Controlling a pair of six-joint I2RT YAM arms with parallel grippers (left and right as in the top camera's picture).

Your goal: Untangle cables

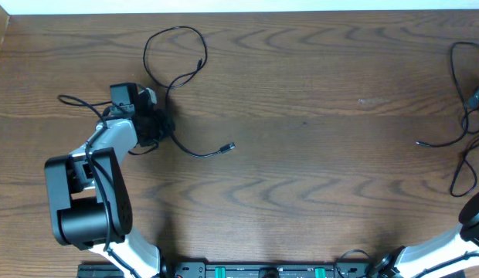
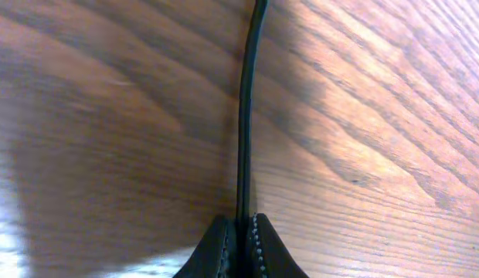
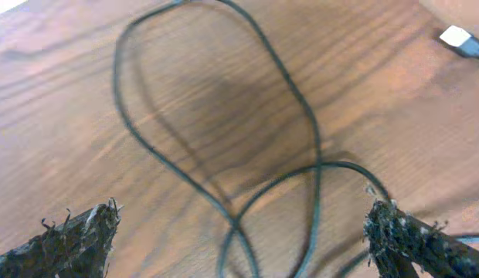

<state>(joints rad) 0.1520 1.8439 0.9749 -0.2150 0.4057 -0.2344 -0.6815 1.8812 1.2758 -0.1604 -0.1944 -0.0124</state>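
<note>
Separation step, by appearance. Left hand (image 2: 239, 232), 9 o'clock, clamps the black cable (image 2: 246, 116). Right hand (image 3: 243, 232), 3 o'clock, spread wide over the looped cable (image 3: 301, 108). Probable next move: draw the clamped cable straight.

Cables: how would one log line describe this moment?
left jaws: shut on black cable | right jaws: open over looped cable

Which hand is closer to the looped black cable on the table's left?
Left. The left hand is shut on that cable; the right hand hangs open over another cable at the far right.
</note>
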